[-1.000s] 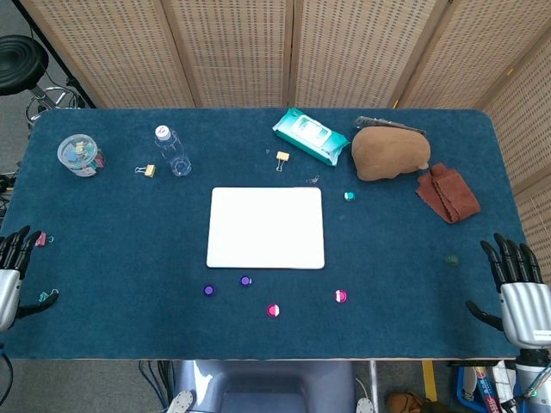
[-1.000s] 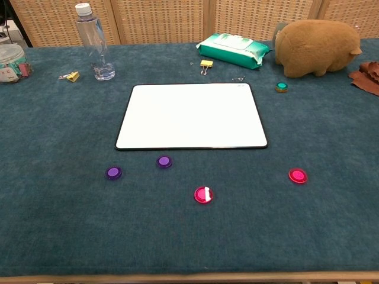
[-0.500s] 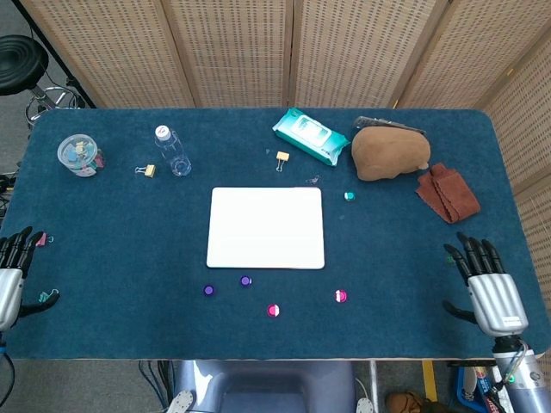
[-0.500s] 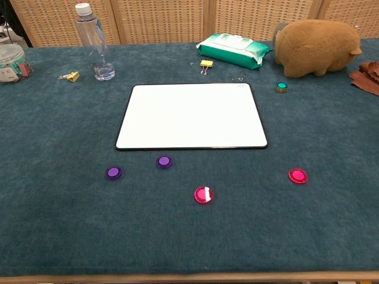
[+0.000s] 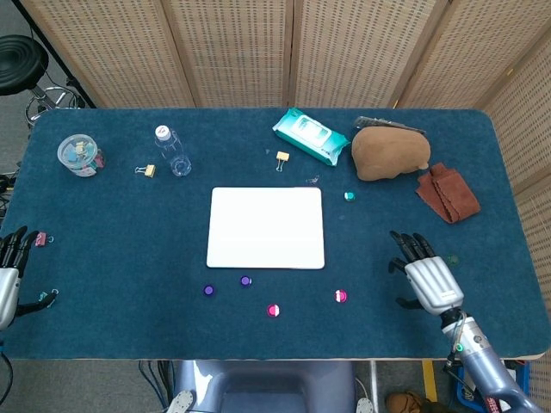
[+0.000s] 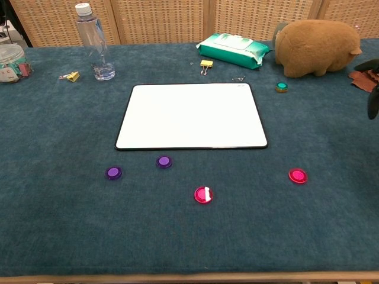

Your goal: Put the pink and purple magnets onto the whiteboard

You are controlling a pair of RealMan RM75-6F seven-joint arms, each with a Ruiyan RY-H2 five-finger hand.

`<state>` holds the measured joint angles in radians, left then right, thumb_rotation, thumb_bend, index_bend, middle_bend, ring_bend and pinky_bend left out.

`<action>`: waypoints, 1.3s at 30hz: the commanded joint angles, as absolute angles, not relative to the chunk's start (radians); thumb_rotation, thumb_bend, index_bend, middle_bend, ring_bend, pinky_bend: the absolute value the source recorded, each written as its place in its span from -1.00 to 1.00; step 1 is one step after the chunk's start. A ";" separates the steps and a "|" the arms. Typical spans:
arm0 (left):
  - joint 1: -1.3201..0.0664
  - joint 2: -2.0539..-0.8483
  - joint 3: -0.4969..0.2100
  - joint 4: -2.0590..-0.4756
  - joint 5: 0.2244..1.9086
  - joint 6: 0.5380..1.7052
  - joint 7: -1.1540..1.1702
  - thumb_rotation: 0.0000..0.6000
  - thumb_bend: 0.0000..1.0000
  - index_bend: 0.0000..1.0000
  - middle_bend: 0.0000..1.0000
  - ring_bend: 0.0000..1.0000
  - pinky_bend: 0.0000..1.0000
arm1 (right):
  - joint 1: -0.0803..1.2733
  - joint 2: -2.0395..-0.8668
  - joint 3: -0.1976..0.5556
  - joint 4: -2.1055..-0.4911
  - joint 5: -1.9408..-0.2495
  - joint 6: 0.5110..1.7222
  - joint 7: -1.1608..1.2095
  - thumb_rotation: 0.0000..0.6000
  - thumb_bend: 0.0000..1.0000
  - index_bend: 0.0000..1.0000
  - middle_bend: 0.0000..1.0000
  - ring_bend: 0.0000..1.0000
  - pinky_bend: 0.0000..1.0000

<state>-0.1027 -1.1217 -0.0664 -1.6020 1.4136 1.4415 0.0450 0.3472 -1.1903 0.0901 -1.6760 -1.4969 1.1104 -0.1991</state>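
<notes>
Nothing is placed yet: the white rectangular whiteboard (image 6: 190,115) lies bare mid-table. Just near of its near edge we see two round purple magnets (image 6: 164,161) (image 6: 113,173), and nearer and to the right two round pink magnets (image 6: 203,194) (image 6: 297,176); all four remain to be moved. Our right hand (image 5: 428,277) hovers right of the rightmost pink magnet, fingers spread wide, holding nothing. Our left hand (image 5: 9,274) sits at the table's left edge, fingers apart, empty. A brown plush animal (image 6: 318,47) sits far right.
</notes>
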 commanded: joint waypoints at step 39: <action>-0.109 -1.108 -0.064 -1.608 1.407 1.422 0.029 1.00 -1.00 -1.00 -1.00 -1.00 -1.00 | 0.552 -1.386 0.070 -1.738 -1.174 0.955 -0.561 1.00 -0.46 -0.22 -1.00 -1.00 -1.00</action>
<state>-0.1087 -1.1084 -0.0642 -1.6080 1.4073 1.4222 0.0287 0.5511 -1.3848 0.0720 -1.7393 -1.1751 0.9537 -0.5599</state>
